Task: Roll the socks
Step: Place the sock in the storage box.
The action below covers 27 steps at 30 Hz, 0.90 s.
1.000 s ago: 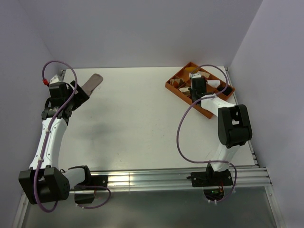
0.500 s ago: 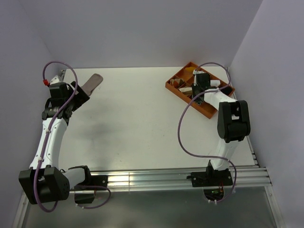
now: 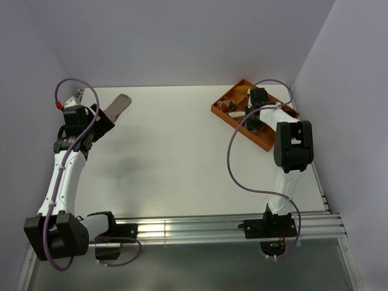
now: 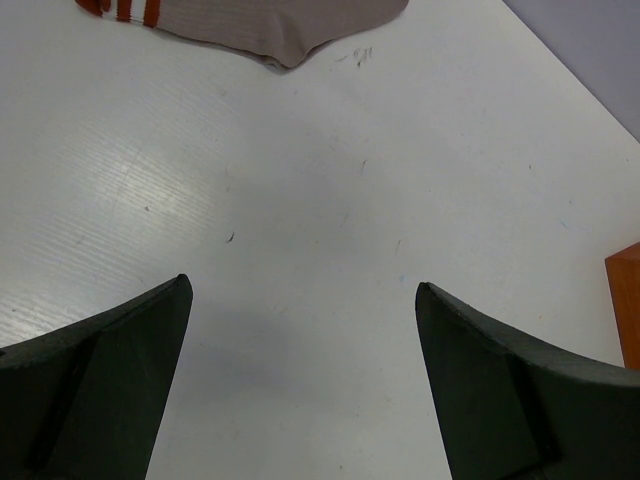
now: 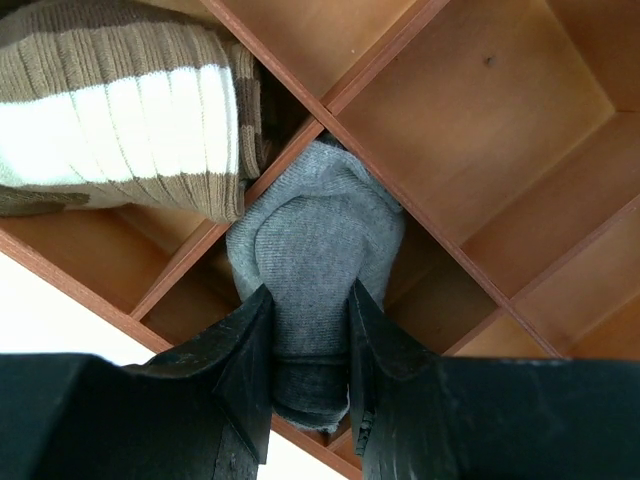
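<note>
My right gripper (image 5: 305, 295) is shut on a rolled grey sock (image 5: 315, 240) with a dark cuff end. It holds the sock in a compartment of the orange divided tray (image 5: 380, 170). In the top view this gripper (image 3: 254, 120) hangs over the tray (image 3: 222, 113) at the back right. The pinkish-tan sock (image 3: 118, 106) with red cuff stripes lies flat at the back left, and its toe end (image 4: 260, 25) shows at the top of the left wrist view. My left gripper (image 4: 300, 290) stands open just short of that sock, over bare table with nothing between its fingers.
A brown and white striped bundle (image 5: 130, 110) fills the tray compartment beside the grey sock. Other small cloth bundles (image 3: 233, 106) sit in the tray's near compartments. Grey walls close the table at the back and on both sides.
The right arm's wrist has turned and come down a little over the tray with the grey sock in its grip. The left arm has not moved.
</note>
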Each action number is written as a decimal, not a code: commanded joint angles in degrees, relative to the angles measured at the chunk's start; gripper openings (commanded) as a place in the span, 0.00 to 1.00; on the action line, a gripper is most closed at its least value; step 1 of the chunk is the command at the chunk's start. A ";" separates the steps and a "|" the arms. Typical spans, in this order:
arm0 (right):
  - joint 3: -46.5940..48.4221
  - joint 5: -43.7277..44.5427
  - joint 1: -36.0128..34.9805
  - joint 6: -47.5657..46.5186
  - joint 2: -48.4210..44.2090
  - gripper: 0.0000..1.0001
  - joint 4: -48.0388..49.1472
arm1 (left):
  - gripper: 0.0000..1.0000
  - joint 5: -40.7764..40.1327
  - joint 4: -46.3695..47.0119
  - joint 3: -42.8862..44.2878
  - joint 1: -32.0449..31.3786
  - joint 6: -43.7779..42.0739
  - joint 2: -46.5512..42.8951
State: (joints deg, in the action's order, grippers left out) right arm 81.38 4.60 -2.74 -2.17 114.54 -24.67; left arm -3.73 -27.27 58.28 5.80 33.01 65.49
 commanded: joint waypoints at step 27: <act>1.33 -3.02 1.87 7.01 -7.58 0.38 -3.46 | 0.98 1.97 2.39 -0.89 0.09 -0.85 -1.07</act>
State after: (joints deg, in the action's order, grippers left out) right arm 82.91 0.91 -1.23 4.25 108.14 -29.34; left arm -2.63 -26.94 57.45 5.80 33.01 65.49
